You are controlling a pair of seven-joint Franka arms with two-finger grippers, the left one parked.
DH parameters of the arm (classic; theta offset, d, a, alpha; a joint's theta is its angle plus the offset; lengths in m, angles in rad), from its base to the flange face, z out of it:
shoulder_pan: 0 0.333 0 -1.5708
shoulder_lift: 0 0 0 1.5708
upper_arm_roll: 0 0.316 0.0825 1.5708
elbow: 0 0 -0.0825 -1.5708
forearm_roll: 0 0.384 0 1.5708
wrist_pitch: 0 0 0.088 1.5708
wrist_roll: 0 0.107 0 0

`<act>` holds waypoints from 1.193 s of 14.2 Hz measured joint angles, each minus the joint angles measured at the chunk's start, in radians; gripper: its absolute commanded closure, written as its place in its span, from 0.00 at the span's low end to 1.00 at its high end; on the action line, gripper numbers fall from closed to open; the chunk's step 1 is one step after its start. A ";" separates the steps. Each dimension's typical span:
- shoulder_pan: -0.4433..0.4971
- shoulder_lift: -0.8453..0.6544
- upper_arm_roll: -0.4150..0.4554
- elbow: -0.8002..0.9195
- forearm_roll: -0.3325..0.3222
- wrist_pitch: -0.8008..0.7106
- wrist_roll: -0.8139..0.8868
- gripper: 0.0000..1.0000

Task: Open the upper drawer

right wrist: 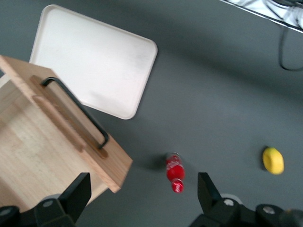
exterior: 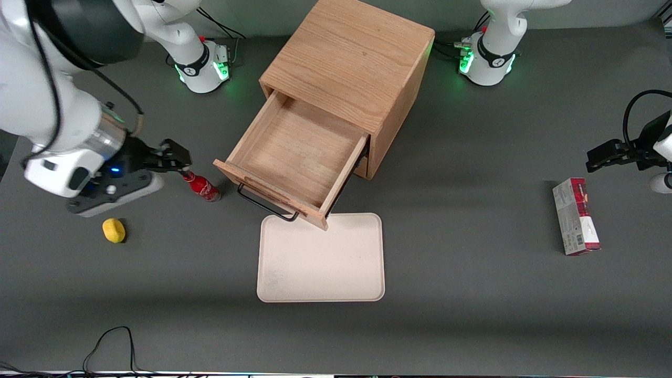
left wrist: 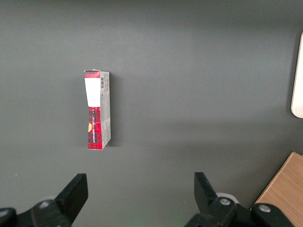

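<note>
The upper drawer [exterior: 294, 157] of the oak cabinet [exterior: 352, 58] stands pulled far out, its tray empty. Its thin black wire handle [exterior: 265, 203] hangs on the drawer front, nearest the front camera. The drawer front and handle [right wrist: 78, 111] also show in the right wrist view. My gripper [exterior: 173, 157] hovers above the table beside the drawer, toward the working arm's end, over a red bottle [exterior: 202, 188]. It is open and empty, its fingers [right wrist: 75, 191] spread wide, with the bottle [right wrist: 174, 171] below between them. The bottom drawer is hidden under the upper one.
A white tray [exterior: 320, 260] lies on the table in front of the drawer, its far edge under the drawer front. A yellow lemon-like object [exterior: 114, 230] lies near the gripper. A red and grey box [exterior: 575, 215] lies toward the parked arm's end.
</note>
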 measured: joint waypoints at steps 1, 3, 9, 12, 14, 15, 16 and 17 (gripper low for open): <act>-0.001 -0.009 -0.026 -0.002 0.000 -0.010 0.007 0.00; -0.021 -0.028 -0.060 -0.020 -0.001 -0.012 0.021 0.00; -0.323 -0.168 0.076 -0.243 -0.001 0.098 0.036 0.00; -0.392 -0.215 0.115 -0.305 -0.006 0.128 0.036 0.00; -0.395 -0.248 0.119 -0.359 -0.026 0.171 0.038 0.00; -0.395 -0.260 0.122 -0.381 -0.031 0.181 0.038 0.00; -0.395 -0.267 0.124 -0.396 -0.033 0.190 0.038 0.00; -0.395 -0.269 0.126 -0.403 -0.035 0.195 0.038 0.00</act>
